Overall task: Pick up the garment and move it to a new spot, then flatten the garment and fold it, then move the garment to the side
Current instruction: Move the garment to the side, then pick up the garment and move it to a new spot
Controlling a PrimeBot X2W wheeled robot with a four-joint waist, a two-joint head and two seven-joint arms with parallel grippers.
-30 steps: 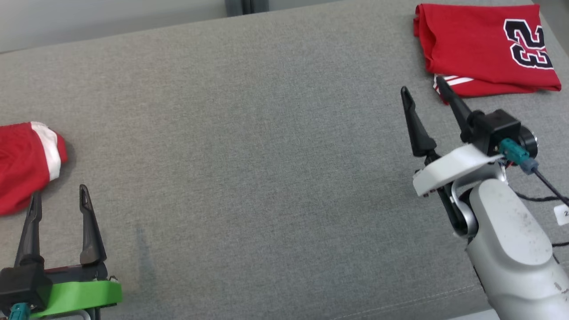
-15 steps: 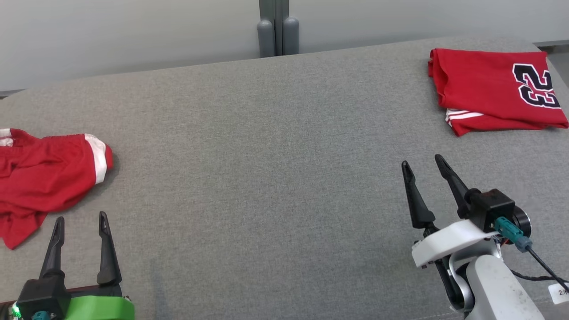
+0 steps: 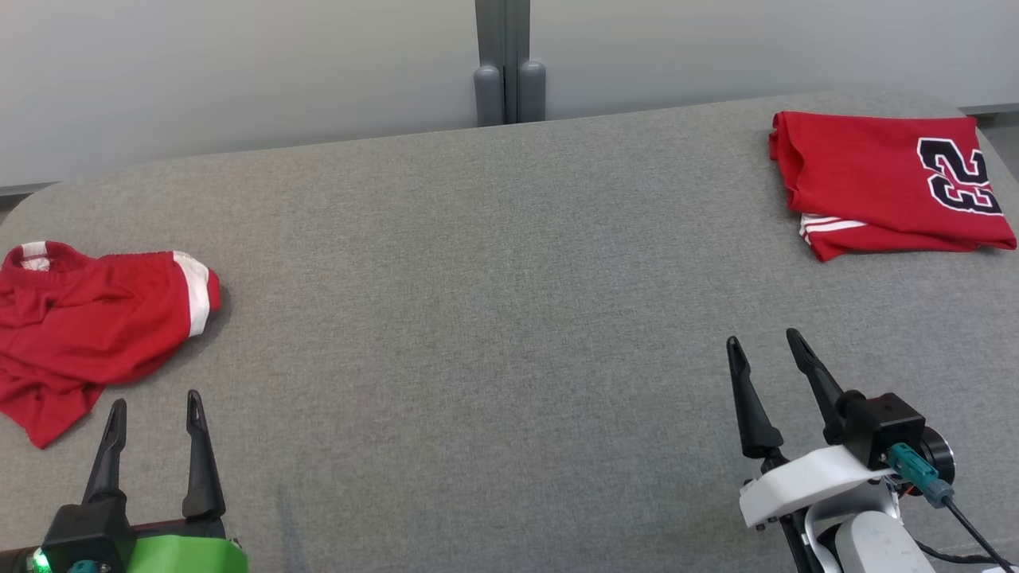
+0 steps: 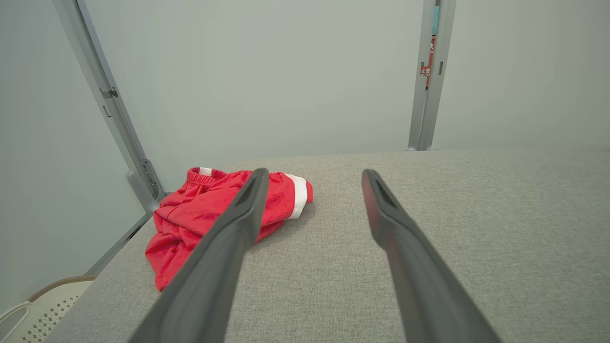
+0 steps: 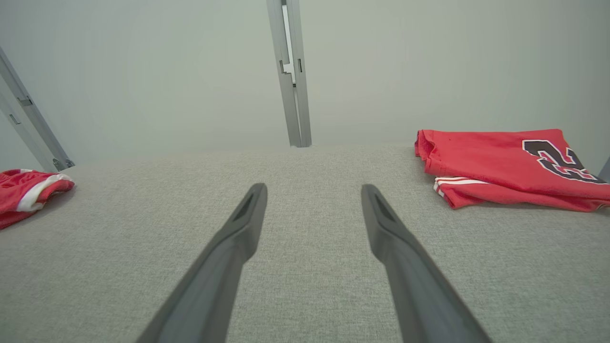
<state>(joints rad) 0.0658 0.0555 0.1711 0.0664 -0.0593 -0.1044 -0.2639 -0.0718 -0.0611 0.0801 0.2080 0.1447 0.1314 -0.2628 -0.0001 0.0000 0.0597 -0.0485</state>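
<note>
1. Left gripper (image 3: 155,402): fingers apart, holding nothing, over grey cushion (image 3: 478,318).
2. Right gripper (image 3: 762,338): fingers apart, holding nothing.
3. Crumpled red shorts (image 3: 87,326): left edge, near left gripper, not touching.
4. Folded red jersey (image 3: 876,175): far right corner, well apart from right gripper.

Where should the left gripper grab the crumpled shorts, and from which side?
Probably the white-banded hem of the shorts, approached from the near side with the open left gripper: that end looks rounded and raised, and lies nearly straight ahead of the gripper.
</note>
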